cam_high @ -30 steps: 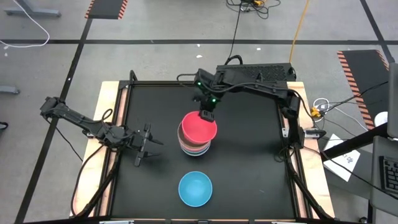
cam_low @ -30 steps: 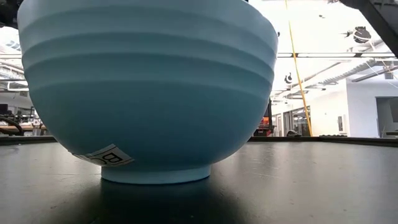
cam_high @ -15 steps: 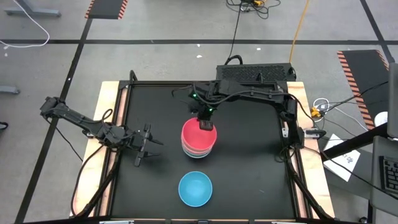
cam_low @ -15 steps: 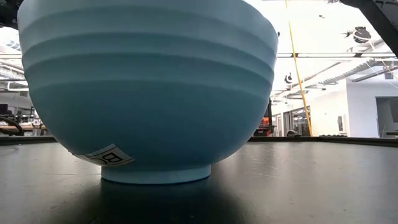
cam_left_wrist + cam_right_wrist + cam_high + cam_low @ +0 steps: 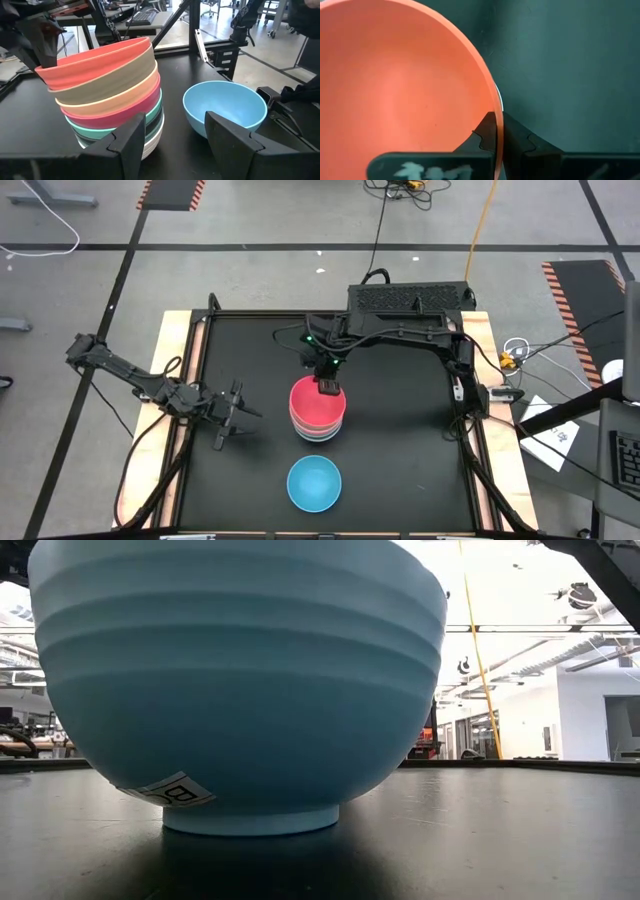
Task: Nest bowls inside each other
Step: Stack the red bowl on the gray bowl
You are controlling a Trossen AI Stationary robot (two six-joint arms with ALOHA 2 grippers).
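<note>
- At the left of the overhead frame, our left gripper [image 5: 232, 420] hangs over the black table [image 5: 400, 460] with its fingers apart and nothing between them, well apart from the bowls.
- Around the middle of that frame stands the stack of bowls [image 5: 318, 410]; the red bowl [image 5: 316, 401] sits on top. From the left wrist camera we count tan, peach, magenta, teal and white rims beneath it, and the red bowl [image 5: 95, 60] looks tilted, not fully seated.
- Just above the stack in the frame, our right gripper [image 5: 328, 386] is clenched on the far rim of the red bowl; the right wrist camera shows its fingers [image 5: 490, 131] pinching that edge.
- Below the stack, at lower centre, the light blue bowl [image 5: 314, 483] sits alone, near the stack but not touching.
- To finish this step well, we judge we should level the red bowl over the stack, press it down gently, then release straight upward so the stack does not shift.
</note>
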